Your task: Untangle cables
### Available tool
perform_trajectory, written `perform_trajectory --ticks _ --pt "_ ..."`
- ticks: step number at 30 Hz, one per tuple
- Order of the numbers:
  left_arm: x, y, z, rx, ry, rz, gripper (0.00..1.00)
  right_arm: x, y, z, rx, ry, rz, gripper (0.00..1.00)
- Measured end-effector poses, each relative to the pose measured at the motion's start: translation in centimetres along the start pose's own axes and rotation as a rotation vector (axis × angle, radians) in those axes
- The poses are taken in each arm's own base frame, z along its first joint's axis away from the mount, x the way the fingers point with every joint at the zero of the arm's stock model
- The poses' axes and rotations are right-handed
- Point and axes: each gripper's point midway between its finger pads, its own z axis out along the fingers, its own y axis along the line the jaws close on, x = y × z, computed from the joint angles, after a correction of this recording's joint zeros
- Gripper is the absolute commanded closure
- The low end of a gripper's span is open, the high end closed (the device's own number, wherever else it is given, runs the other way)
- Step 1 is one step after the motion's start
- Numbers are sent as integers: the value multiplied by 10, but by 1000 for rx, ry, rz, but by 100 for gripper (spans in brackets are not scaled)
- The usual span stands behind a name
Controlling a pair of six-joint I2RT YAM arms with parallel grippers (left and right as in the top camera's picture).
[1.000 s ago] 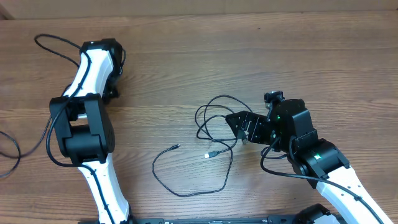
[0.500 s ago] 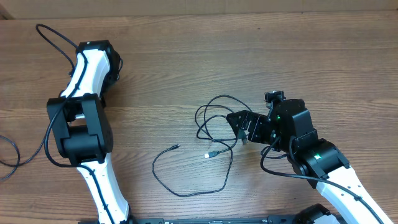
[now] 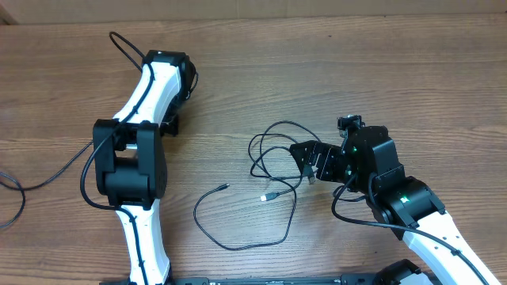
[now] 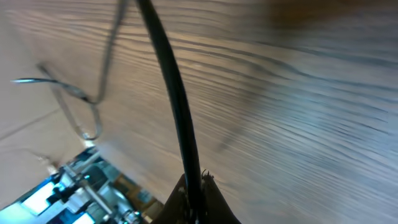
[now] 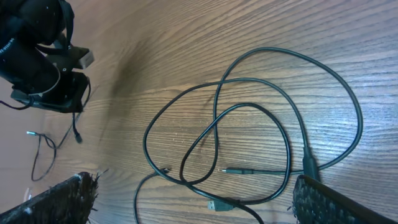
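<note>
While the right gripper (image 3: pixel 304 164) hovered low over the wooden table (image 3: pixel 412 71), its jaws stood wide apart, one finger at each lower corner of the right wrist view, holding nothing. The cables (image 3: pixel 273 154) lay right of centre on the table, their tangled loops just left of that gripper and partly between its open fingers. In the right wrist view, the loops crossed one another several times. From the knot, one thin cord swept out nearer and to the left in a wide open curve, and ended in a small plug (image 3: pixel 224 188) lying free on the wood. A second, silvery-tipped plug (image 3: pixel 271 195) lay just near of the tangle, inside that curve.

The left gripper (image 3: pixel 170 122) was far off to the left, well apart from the other cables, below the white forearm. Its wrist view was smeared with blur: the fingers (image 4: pixel 214 211) showed only as a dark wedge at the bottom edge, with a thick black wire (image 4: pixel 174 106) rising from between them. Those jaws were closed on the wire.
</note>
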Motion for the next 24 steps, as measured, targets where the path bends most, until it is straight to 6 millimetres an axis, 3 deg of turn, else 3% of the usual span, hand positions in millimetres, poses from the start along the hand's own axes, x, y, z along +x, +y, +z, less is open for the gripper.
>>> perform_trajectory --ticks 5,7,11,12,13,16,18,21,24 --pt "3 -31 -8 211 -1 66 96 -1 -1 0 6 -4 -8 0" --pt "2 -32 -17 256 -56 54 96 -1 -1 0 6 -4 -9 0" --pt "32 -19 -53 383 -282 -8 96 -2 -3 0 19 -13 -11 0" --pt "56 -18 -51 398 -297 -5 96 -2 -4 0 20 -14 -12 0" --pt "60 -17 -51 405 -330 -17 96 -2 -4 0 22 -13 -11 0" --pt "87 -15 -24 359 -346 -91 96 -2 -5 0 25 -11 -12 0" --pt "93 -7 -5 317 -322 -192 96 -2 -5 0 26 -11 -14 0" --pt "111 21 49 279 -185 -501 96 -3 -4 0 25 -17 -16 0" --pt "130 45 86 307 -55 -765 96 -4 -4 0 24 -19 -18 0"
